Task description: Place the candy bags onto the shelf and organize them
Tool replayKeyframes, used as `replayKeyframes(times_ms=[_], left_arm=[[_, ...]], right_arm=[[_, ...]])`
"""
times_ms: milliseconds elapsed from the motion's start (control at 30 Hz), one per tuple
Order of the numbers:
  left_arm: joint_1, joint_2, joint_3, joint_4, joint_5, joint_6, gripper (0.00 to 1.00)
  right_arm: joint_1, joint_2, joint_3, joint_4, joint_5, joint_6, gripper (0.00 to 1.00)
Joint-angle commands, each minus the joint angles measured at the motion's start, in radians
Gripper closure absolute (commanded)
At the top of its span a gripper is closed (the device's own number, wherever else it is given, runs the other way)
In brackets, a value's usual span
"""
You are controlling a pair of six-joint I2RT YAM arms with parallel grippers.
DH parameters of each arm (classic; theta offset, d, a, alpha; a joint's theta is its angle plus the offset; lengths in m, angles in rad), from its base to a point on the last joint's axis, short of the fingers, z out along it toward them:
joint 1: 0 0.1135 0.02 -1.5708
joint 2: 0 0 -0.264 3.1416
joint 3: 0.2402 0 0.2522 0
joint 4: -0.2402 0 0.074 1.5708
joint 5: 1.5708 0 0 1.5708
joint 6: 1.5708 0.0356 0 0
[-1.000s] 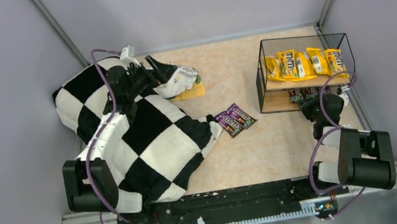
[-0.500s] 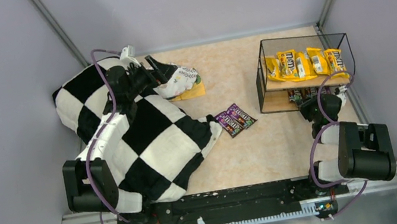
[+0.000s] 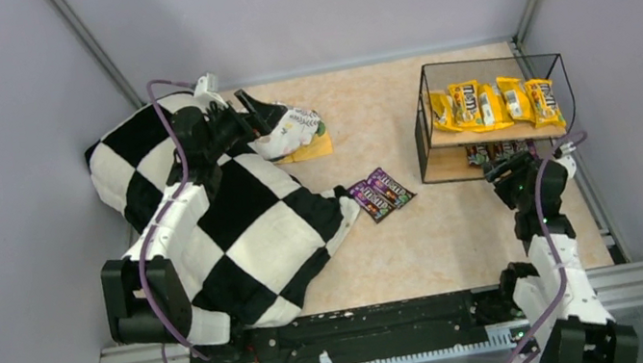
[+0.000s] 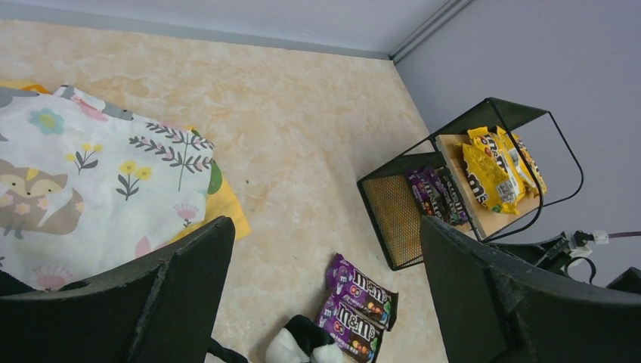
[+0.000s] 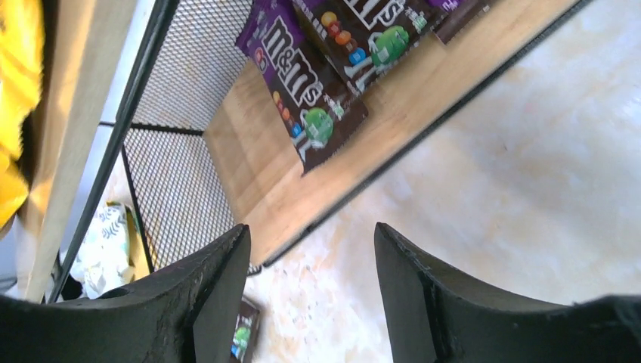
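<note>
From above, the shelf [image 3: 444,165] stands at the far right of the bench [image 3: 385,113]. Yellow candy bags [image 3: 492,103] lie in a row on its upper board, and dark candy bags [image 3: 493,151] lie on the lower board. Two more dark bags [image 3: 381,193] lie flat on the bench, just beside a corner of the checkered cloth [image 3: 246,223]. The right pincer [image 3: 502,174] is near the front of the shelf. The left pincer [image 3: 263,113] is over the patterned cloth bundle [image 3: 290,130], which partly covers a yellow-orange piece [image 3: 313,150].

In the left wrist view, the left pincer [image 4: 325,227] is released, its fingers wide apart with nothing between them. The bundle [image 4: 91,189] lies below at the left, and the two loose bags [image 4: 355,306] are side by side, touching.

In the right wrist view, the right pincer [image 5: 310,231] is also released and holds nothing. It faces the lower board [image 5: 249,181], where dark bags [image 5: 310,76] lie flat.
</note>
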Motion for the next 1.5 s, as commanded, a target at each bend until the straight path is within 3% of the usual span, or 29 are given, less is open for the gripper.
replayKeyframes(times_ms=[0,67,233,433,600,767,867,1067,1467], left_arm=[[0.004,-0.002,0.02,0.042,0.012,-0.003,0.02],[0.003,-0.003,0.019,0.042,0.012,-0.003,0.02],[0.002,-0.014,0.021,0.042,0.012,-0.003,0.02],[-0.003,-0.02,0.022,0.03,-0.007,0.018,0.02],[-0.009,-0.023,0.024,0.021,-0.019,0.031,0.02],[-0.011,-0.021,0.025,0.019,-0.017,0.032,0.02],[-0.013,-0.02,0.025,0.019,-0.018,0.031,0.02],[-0.013,-0.023,0.025,0.021,-0.015,0.027,0.02],[-0.008,-0.017,0.027,0.025,-0.003,0.017,0.02]], right_arm=[[0.003,-0.151,0.088,-0.382,-0.013,-0.1,0.38],[0.006,-0.188,0.136,-0.449,-0.057,-0.159,0.38],[0.103,-0.153,0.225,-0.414,-0.259,-0.286,0.38],[0.483,-0.016,0.29,-0.387,-0.183,-0.307,0.36],[0.719,0.082,0.22,-0.18,-0.133,-0.169,0.35],[0.734,0.139,0.012,0.264,-0.125,0.081,0.34],[0.735,0.169,-0.067,0.386,-0.012,0.168,0.34],[0.732,0.249,-0.1,0.475,0.175,0.24,0.34],[0.705,0.541,-0.093,0.696,0.201,0.305,0.49]])
